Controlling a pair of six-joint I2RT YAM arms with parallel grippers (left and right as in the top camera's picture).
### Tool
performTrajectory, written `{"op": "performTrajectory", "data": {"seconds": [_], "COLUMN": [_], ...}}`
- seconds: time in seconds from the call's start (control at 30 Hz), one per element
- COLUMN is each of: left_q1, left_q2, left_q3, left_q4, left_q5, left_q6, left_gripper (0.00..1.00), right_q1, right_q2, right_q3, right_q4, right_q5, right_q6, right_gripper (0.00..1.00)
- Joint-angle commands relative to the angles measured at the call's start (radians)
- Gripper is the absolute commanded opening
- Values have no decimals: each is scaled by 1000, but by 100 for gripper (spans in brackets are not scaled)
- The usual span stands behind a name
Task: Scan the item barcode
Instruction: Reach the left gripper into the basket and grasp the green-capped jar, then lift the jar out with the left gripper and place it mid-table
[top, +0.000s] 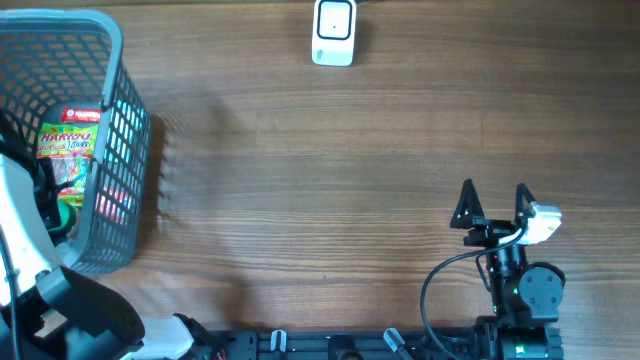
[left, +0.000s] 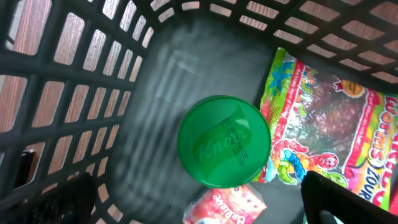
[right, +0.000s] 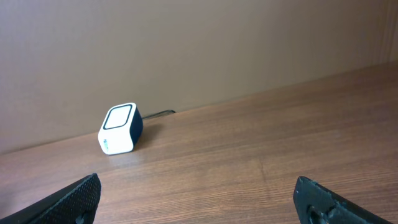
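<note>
- Hovering inside the grey basket (top: 112, 70), the left claw (left: 202, 202) stands wide open with nothing between its fingers, so no item is gripped yet.
- On the basket floor below it lie at least four things.
  - A jar with a green lid (left: 224, 149) sits in the middle.
  - A bag of gummy worms (left: 336, 124) touches the lid's right side.
  - A small red-and-white packet (left: 224, 210) lies at the lid's lower edge.
- I cannot tell which of these is meant for scanning. The green lid sits most nearly under the claw.
- No barcode shows on any of them from these views.
- The scanner (top: 334, 32) stands at the far edge of the surface (top: 300, 180), well apart from the basket, with nothing held in front of it.
- The right claw (top: 493, 205) sits near the front right of the surface, open wide and empty, pointing toward the scanner.
- As I judge it, the task is at its very start, with only the left arm placed over the items.
- What is left is gripping one item, lifting it out of the basket, carrying it across and turning its barcode toward the scanner.
</note>
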Motion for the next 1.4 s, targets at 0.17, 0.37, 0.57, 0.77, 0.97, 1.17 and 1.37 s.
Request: {"op": "performTrajectory", "data": {"seconds": [0.17, 0.37, 0.57, 0.77, 0.97, 1.17, 1.37], "left_q1": [51, 51, 51, 51, 51, 51, 51], "left_q2": [139, 225, 275, 321, 368, 367, 332], "left_q3": [-29, -29, -29, -29, -29, -29, 31], "left_q4": [58, 99, 128, 140, 139, 113, 32], "left_q5": [-27, 10, 10, 29, 30, 29, 66], "left_q6": [-18, -18, -18, -18, 6, 13, 14], "left_gripper": [100, 100, 100, 100, 72, 49, 47], "right_q1": [4, 4, 4, 4, 4, 4, 4], "right_q2": [-7, -7, -7, -7, -7, -7, -7], "right_q3": [-1, -1, -1, -1, -1, -1, -1], "right_q4": [5, 5, 5, 5, 5, 5, 4], "right_q5": [-16, -16, -16, -16, -16, -16, -16], "right_q6": [-17, -17, -17, -17, -17, -17, -17], "right_gripper": [100, 100, 100, 100, 100, 100, 100]}}
